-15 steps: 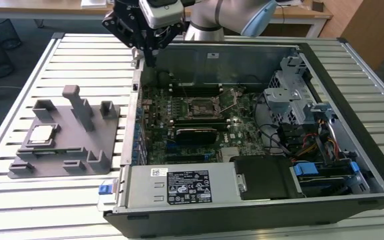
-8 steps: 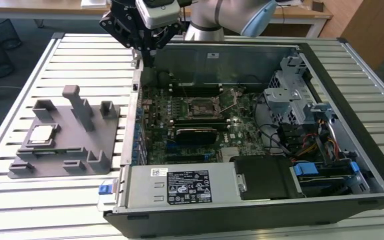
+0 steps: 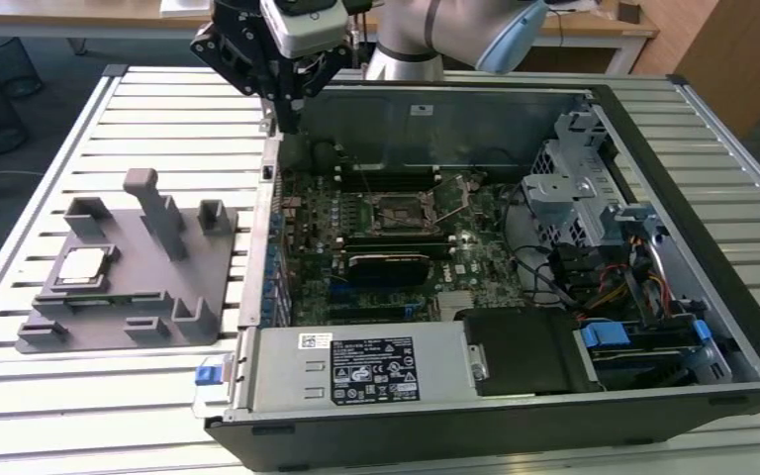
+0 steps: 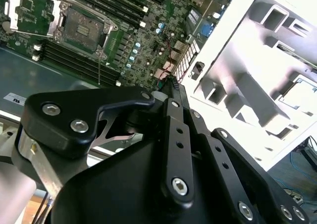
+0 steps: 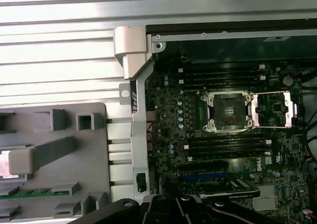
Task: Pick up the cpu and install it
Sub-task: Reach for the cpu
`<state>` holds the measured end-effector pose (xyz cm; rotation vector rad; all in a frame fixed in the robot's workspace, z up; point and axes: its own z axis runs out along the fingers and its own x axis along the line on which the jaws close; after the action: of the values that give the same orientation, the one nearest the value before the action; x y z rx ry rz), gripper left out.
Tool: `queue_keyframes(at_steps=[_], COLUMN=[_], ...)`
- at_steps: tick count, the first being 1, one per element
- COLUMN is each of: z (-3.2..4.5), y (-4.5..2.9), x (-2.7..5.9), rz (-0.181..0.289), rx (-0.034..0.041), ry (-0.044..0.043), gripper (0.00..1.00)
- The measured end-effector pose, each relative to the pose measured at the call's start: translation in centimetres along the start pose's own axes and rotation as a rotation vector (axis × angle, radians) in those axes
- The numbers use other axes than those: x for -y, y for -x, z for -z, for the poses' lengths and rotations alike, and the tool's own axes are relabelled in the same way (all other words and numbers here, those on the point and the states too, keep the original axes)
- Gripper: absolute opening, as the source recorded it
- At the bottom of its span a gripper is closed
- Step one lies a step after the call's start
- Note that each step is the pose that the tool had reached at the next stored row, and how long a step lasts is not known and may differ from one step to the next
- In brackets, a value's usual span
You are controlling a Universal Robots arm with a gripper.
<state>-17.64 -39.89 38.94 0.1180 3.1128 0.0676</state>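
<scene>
The cpu [image 3: 86,265], a small silver square chip, lies in a recess of the grey fixture block [image 3: 142,297] on the exterior view's left, outside the computer case. In the second wrist view the cpu [image 4: 303,92] rests in the same pale block. My gripper [image 3: 286,117] hangs high over the case's far left corner, well away from the chip, shut with nothing in it. Its black fingers [image 4: 171,92] meet at a point above the case wall. The motherboard's socket [image 3: 400,208] stands bare with its metal lid [image 5: 274,110] swung open beside the socket [image 5: 229,110].
The open computer case [image 3: 644,416] takes up the right of the slatted metal table [image 3: 155,109]. Inside are a drive cage [image 3: 572,188], cables and a power supply [image 3: 373,371]. Tall posts [image 3: 155,208] rise from the fixture block near the chip.
</scene>
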Motion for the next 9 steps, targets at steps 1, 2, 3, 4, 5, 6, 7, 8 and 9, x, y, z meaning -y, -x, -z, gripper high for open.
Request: queue_keyframes(at_steps=[1, 2, 3, 4, 5, 6, 7, 8, 9], z=[0.0, -0.01, -0.02, -0.02, -0.02, -0.02, -0.02, -0.03, -0.02], y=[-0.05, -0.11, -0.18, -0.24, -0.31, -0.38, -0.46, -0.53, -0.62], x=[0.0, 0.01, 0.01, 0.02, 0.02, 0.03, 0.03, 0.04, 0.05], rz=[0.0, 0.0, 0.0, 0.0, 0.0, 0.0, 0.0, 0.0, 0.0], rx=[0.0, 0.0, 0.0, 0.0, -0.0001, 0.0, -0.0001, 0.0, -0.0001], ry=[0.0, 0.0001, 0.0, 0.0, -0.0001, 0.0, -0.0001, 0.0, -0.0001], gripper=[0.11, 0.11, 0.11, 0.11, 0.11, 0.11, 0.11, 0.11, 0.11])
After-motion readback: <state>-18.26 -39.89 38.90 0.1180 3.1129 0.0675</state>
